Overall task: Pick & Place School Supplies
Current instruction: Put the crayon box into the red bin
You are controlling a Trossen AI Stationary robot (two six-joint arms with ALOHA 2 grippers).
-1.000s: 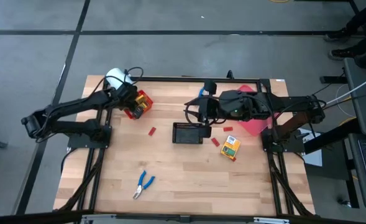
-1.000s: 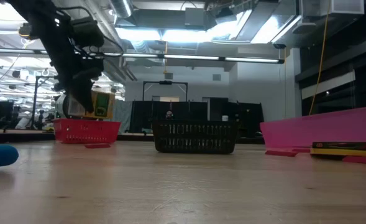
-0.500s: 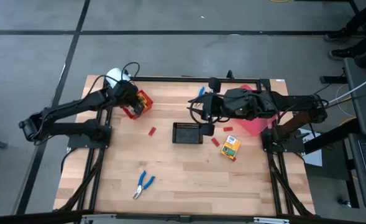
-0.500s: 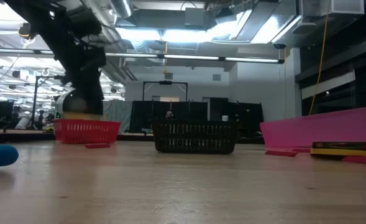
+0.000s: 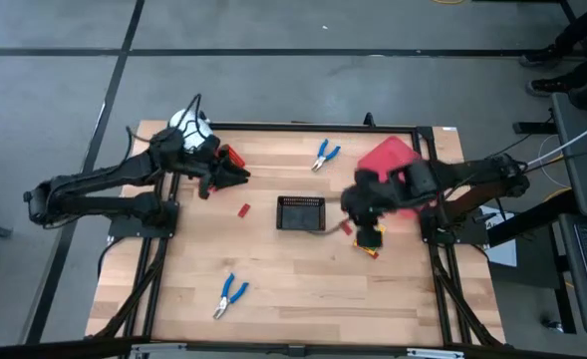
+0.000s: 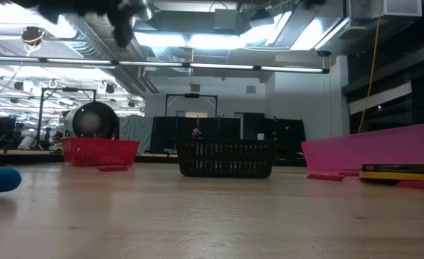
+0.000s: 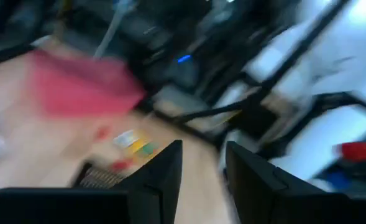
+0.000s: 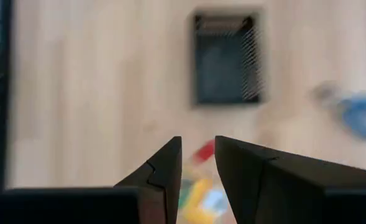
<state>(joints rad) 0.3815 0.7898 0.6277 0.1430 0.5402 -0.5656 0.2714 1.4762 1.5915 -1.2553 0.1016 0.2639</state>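
My left gripper [image 5: 235, 176] [image 7: 203, 149] is open and empty, raised above the red basket [image 5: 231, 157] [image 6: 100, 151] beside the white roll [image 5: 188, 125]. My right gripper [image 5: 364, 219] [image 8: 198, 142] is open, empty and pointing down over the yellow-orange box [image 5: 371, 239] [image 8: 201, 202] and a red piece [image 5: 345, 227] [image 8: 202, 151]. Another red piece [image 5: 244, 210] lies left of the black tray [image 5: 301, 213]. One pair of blue-handled pliers [image 5: 323, 153] lies near the far edge, another [image 5: 231, 295] near the near edge.
The pink-red tray [image 5: 391, 160] [image 6: 373, 155] sits at the table's right side, partly under my right arm. The black tray [image 8: 226, 59] [image 6: 226, 158] stands in the middle. Bare wood lies between the near pliers and the box.
My left gripper, which held a yellow box over the red basket, went down into it, let go and rose; the box no longer shows. My right gripper swung from beside the far pliers toward the near right, to above the yellow-orange box.
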